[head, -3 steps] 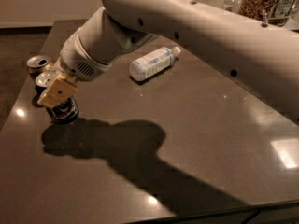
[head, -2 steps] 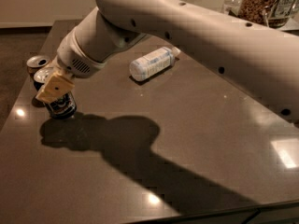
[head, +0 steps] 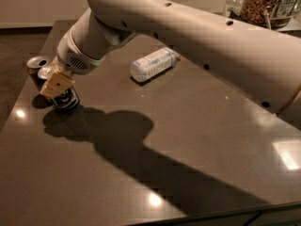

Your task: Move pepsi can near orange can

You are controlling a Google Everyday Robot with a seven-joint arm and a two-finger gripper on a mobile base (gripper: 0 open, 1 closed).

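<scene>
The pepsi can (head: 67, 100), dark blue with a round logo, stands upright at the left edge of the dark table (head: 188, 140). My gripper (head: 56, 84) comes down on it from the upper right. It is opening around the can's upper part, and a tan finger pad (head: 57, 83) covers the can's front. The orange can (head: 35, 70) stands just behind and to the left. Its silver top shows and its body is in shadow. The two cans are very close, and I cannot tell whether they touch.
A white plastic bottle (head: 153, 64) lies on its side at the middle back of the table. Jars (head: 263, 4) stand on a counter at the far right back. My arm's shadow falls across the table's middle. The table's left edge is close to the cans.
My gripper has moved back with the pepsi can in it, bringing it closer to the orange can. The bottle has not moved.
</scene>
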